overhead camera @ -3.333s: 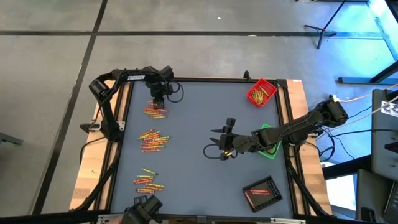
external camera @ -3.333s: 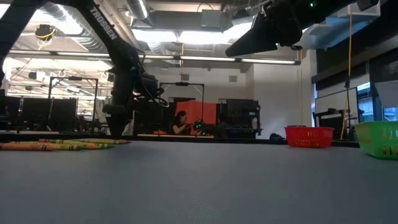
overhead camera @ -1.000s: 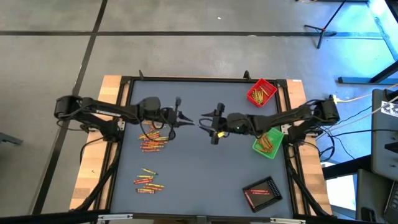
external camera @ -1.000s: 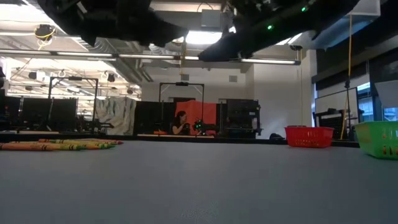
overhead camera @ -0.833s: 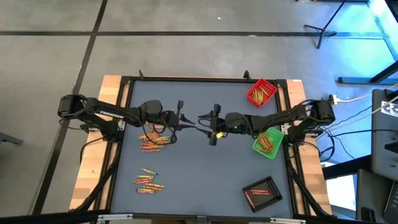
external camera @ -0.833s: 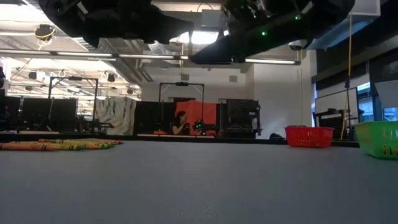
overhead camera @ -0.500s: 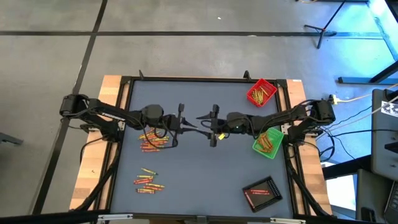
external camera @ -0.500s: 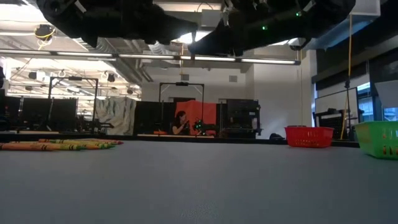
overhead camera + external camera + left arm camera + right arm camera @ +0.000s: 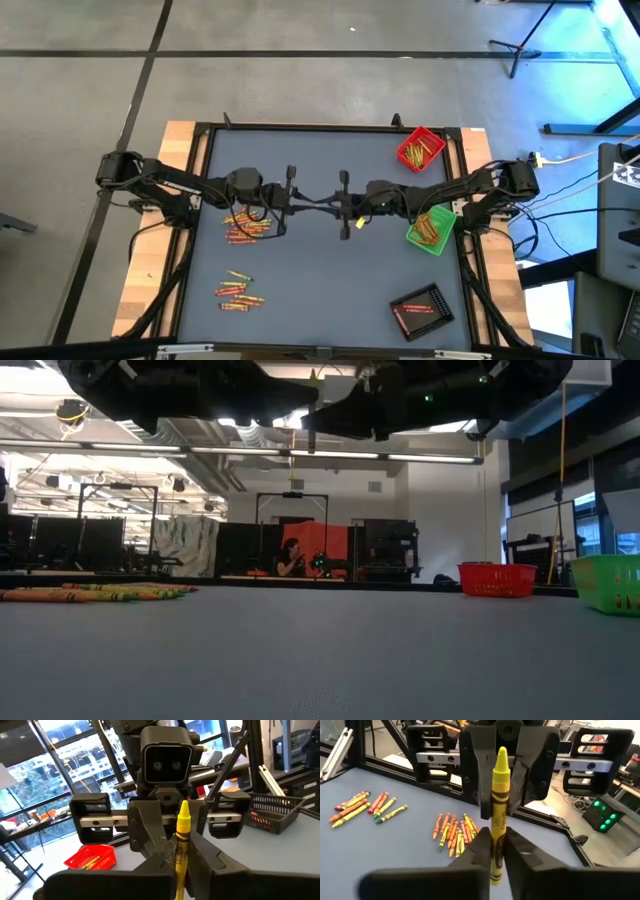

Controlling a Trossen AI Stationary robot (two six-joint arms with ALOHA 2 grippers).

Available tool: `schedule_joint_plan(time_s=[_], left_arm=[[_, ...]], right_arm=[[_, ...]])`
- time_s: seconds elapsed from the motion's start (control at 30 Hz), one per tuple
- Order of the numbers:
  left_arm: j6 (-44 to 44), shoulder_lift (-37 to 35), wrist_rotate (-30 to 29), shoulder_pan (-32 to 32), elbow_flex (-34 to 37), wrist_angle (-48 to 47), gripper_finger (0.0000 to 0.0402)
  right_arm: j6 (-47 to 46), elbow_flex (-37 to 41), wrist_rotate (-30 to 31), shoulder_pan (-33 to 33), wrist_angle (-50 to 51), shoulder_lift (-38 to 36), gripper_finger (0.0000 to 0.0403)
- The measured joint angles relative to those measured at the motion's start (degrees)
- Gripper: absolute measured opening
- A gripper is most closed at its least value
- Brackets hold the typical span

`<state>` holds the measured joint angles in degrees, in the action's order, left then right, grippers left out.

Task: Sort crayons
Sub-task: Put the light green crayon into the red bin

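Note:
A yellow crayon (image 9: 182, 832) hangs upright high over the table's middle, between my two grippers, which meet tip to tip. My left gripper (image 9: 312, 200) comes from the table's left and my right gripper (image 9: 336, 203) from its right; both are shut on the crayon. More crayons lie flat on the mat in two loose piles, one (image 9: 245, 222) under the left arm and one (image 9: 238, 292) nearer the front. In the right wrist view the nearer pile (image 9: 455, 832) shows at the far left. My left gripper pinches one end of the crayon's wrapped shaft (image 9: 179, 857) between its two fingers. The fingers lie level, coming from the table's left, across the crayon. The crayon is lifted clear. My right gripper pinches the crayon's other end (image 9: 496, 845) between its two fingers. These fingers come level from the table's right, across the crayon, and meet the left fingers (image 9: 476, 775) head-on.
A red tray (image 9: 420, 148) stands at the far right, a green tray (image 9: 432, 228) under the right arm, and a black tray (image 9: 420, 310) at the near right, each with crayons inside. A person sits far off in the room (image 9: 290, 558).
My left gripper has carried the crayon a little toward the table's right, up to my right gripper. The right gripper, open a second ago, has tipped slightly and shut on the crayon's free end.

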<state>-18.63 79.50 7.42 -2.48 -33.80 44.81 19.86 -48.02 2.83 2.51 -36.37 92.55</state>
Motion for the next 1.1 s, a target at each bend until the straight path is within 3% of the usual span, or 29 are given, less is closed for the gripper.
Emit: schedule_joint_plan(time_s=[0.07, 0.23, 0.37, 0.6, 0.83, 1.1], left_arm=[[0.11, 0.00, 0.04, 0.02, 0.00, -0.32, 0.0023], [3.58, 0.00, 0.13, 0.02, 0.00, -0.15, 0.0054], [5.06, -0.90, -0.36, 0.02, 0.00, -1.32, 0.0095], [4.61, -7.67, -6.91, 0.01, -0.06, -11.26, 0.0132], [-1.10, -14.37, -20.11, 0.00, -0.17, -15.26, 0.0131], [1.61, -16.75, -21.43, 0.63, -0.02, -26.73, 0.0131]], right_arm=[[1.08, 0.00, 0.05, 0.01, 0.47, 0.00, 0.0014], [1.03, 0.01, 0.64, 0.03, 1.51, 0.00, 0.0040], [1.16, 0.01, 4.73, 0.15, 3.55, -0.35, 0.0016], [0.17, -0.32, 10.97, 0.14, 9.30, -3.01, 0.0028], [-5.04, -5.93, 18.93, 0.14, 32.21, -8.77, 0.0012], [-17.75, -14.94, 28.39, -0.71, 63.79, -16.48, 0.0028]])
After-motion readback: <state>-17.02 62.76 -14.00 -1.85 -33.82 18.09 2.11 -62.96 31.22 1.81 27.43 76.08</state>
